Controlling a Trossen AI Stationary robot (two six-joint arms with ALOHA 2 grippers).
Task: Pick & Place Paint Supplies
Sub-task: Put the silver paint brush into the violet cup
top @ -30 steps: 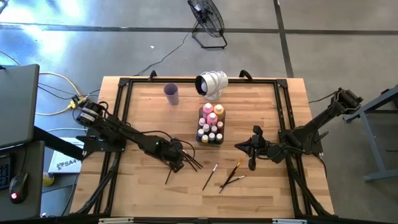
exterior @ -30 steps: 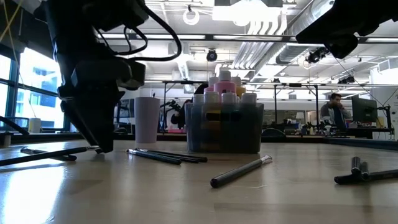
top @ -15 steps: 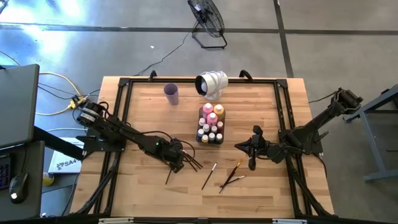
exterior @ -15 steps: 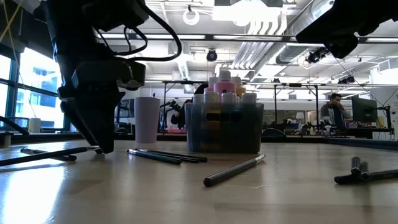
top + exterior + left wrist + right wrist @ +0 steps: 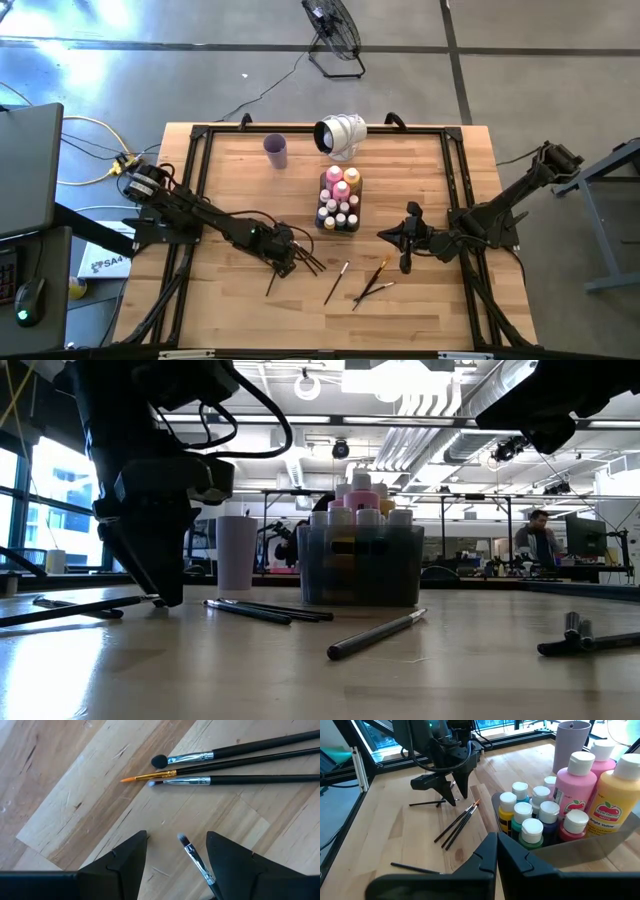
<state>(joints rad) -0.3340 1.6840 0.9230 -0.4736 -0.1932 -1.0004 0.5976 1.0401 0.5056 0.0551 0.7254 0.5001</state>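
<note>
High view: I am seeing the left claw [image 5: 284,262] sitting low over the wooden counter [image 5: 230,180], near its front-left part. Its fingers [image 5: 120,865] are standing spread, with a single paintbrush [image 5: 197,862] lying between them, bristle end forward, not pinched as far as I can tell. Three more paintbrushes [image 5: 235,765] are lying side by side just ahead of it, tips close together.

The right claw [image 5: 385,236] is hanging to the right of the tray [image 5: 339,227], its fingers pressed together and gripping nothing.

The paint bottles [image 5: 555,805] are standing upright inside the clear tray: the pink bottle [image 5: 575,795] and the yellow-orange one [image 5: 615,800] at the far end, the small white-capped ones [image 5: 527,812] packed in front of them. A lilac cup [image 5: 275,151] is standing behind the tray, to the left, apart from it.

More brushes [image 5: 362,281] are lying loose on the counter's front middle, between the two claws. In the low view, one brush [image 5: 375,635] is resting flat in front of the tray.
</note>
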